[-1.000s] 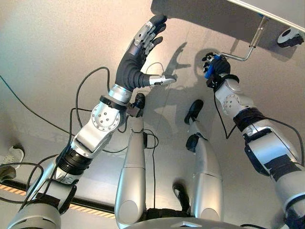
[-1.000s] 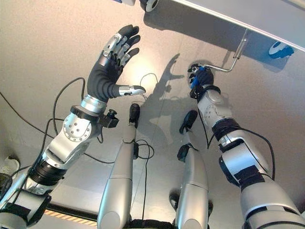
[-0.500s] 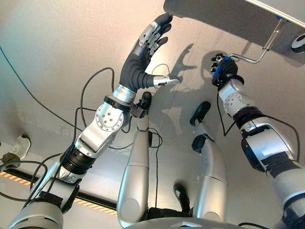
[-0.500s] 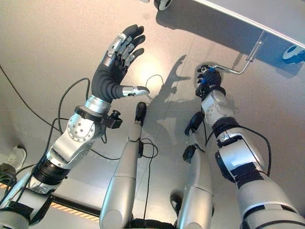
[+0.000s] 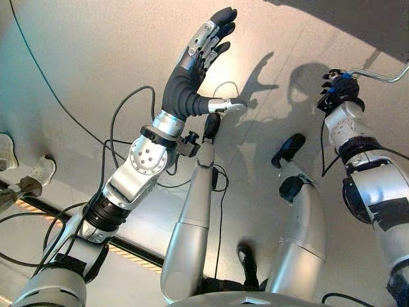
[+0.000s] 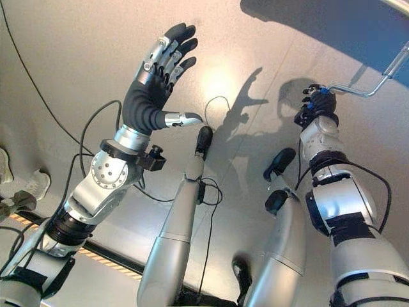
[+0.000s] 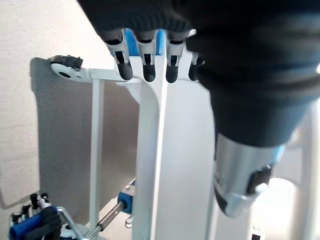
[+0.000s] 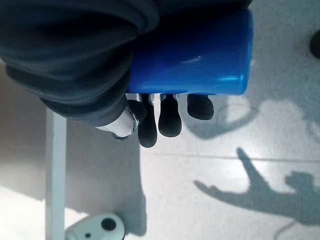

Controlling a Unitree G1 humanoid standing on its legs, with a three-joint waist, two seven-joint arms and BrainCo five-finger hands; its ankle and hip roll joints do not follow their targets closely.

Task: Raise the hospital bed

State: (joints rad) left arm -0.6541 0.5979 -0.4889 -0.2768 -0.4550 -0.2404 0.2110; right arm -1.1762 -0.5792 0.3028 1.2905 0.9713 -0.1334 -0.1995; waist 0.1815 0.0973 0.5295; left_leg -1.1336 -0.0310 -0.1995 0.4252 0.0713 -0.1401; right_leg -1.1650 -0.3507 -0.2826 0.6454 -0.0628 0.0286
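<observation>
Looking down in the left eye view: my left hand (image 5: pixel 195 70) is raised over a pale grey floor (image 5: pixel 83 70), fingers straight and fanned, thumb stuck out sideways, holding nothing. My right hand (image 5: pixel 337 91) sits far out to the right, curled round the blue grip (image 5: pixel 331 91) of the bed's crank handle (image 5: pixel 383 76), whose bent metal rod runs off the edge. A person's shoes (image 5: pixel 29 176) stand at the left edge beside a black-and-orange striped strip (image 5: pixel 131 252) on the floor.

Right eye view: same layout. Crank rod angles up toward the dark shade of the bed at the top corner; floor glossy, with a bright glare patch between my hands.

Left wrist view: my fingers (image 7: pixel 145 62) hang straight in a row, apart from everything. Past them, the white frame of the hospital bed (image 7: pixel 150 150) stands upright, a caster (image 7: pixel 65 67) at one corner, and my other hand shows small on the blue grip.

Right wrist view: my fingers (image 8: pixel 167 117) wrap tight round the blue grip (image 8: pixel 200 55). Beyond them, shiny floor, a white frame bar, another caster (image 8: pixel 97 227).
</observation>
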